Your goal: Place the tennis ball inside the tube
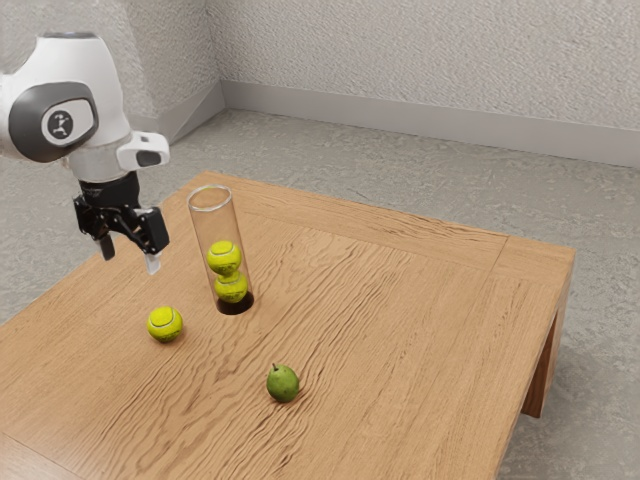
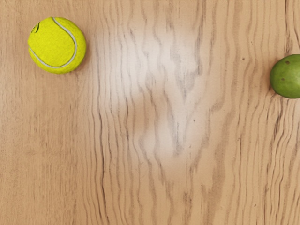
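Loose tennis ball (image 1: 165, 324) rests on the worktop (image 1: 400, 300), near the clear tube (image 1: 214, 226) but not touching it, two other balls stacked inside; it lies below the tool (image 1: 130, 261) and off to one side, so the next move probably wants a sideways shift before lowering. Hand hangs high, pointing down, toward the exterior view's left, fingers spread with nothing between them.

Bright, even light, faint shadows, milky glare on the table (image 2: 154, 187) in the wrist view
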Robot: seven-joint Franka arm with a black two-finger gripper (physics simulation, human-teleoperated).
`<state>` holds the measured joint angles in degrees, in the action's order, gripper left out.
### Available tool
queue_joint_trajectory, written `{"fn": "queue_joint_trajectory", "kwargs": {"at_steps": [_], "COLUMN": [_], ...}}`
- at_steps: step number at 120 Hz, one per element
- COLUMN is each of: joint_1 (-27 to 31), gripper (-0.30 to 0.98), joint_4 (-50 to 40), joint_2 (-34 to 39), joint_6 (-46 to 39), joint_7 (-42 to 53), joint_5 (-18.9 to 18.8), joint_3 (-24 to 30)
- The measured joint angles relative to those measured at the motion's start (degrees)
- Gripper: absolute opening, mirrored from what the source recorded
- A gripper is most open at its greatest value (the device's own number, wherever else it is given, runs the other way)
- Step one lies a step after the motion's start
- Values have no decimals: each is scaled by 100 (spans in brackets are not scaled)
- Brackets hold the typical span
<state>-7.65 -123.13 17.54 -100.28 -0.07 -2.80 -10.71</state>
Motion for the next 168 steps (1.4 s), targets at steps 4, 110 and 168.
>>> {"fn": "queue_joint_trajectory", "kwargs": {"at_steps": [4, 110, 168], "joint_1": [38, 1106, 1385], "gripper": [69, 69, 69], "joint_4": [-168, -234, 138], "joint_2": [-10, -2606, -3394], "joint_6": [-248, -3385, -3607], "joint_7": [65, 1464, 1967], "joint_5": [-32, 103, 440], "joint_3": [0, 10, 184]}}
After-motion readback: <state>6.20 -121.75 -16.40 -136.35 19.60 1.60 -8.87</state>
